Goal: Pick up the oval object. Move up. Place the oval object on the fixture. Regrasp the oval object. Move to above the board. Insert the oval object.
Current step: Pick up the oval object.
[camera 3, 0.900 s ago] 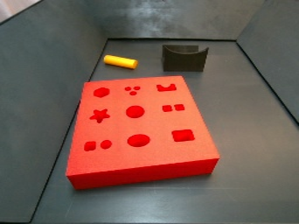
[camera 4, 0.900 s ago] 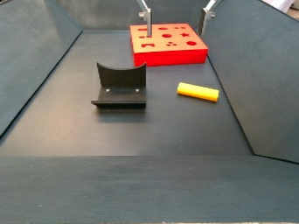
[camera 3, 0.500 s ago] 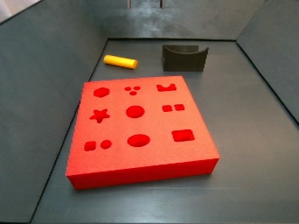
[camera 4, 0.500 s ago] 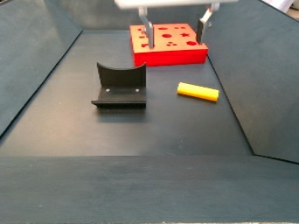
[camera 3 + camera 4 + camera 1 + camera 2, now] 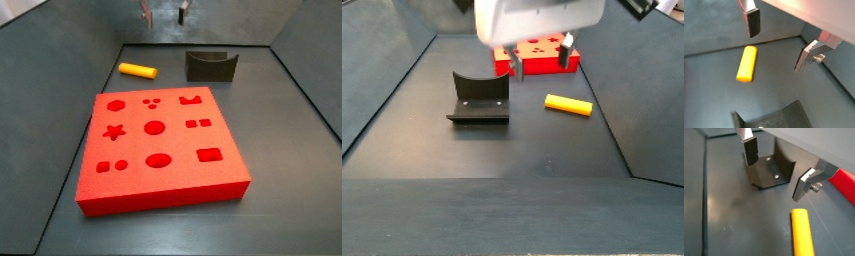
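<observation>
The oval object is a yellow-orange peg lying on its side on the dark floor, also seen in both wrist views and in a side view. The dark fixture stands apart from it. The red board lies flat; my gripper's body partly hides the board. My gripper hangs in the air, open, with nothing between its fingers. The peg lies off to one side of the jaws, outside the gap.
Grey walls enclose the floor on all sides. The red edge of the board shows beside one finger. The curved top of the fixture shows beyond the peg.
My gripper has come straight down. It stays open. Peg, fixture and board have not moved.
</observation>
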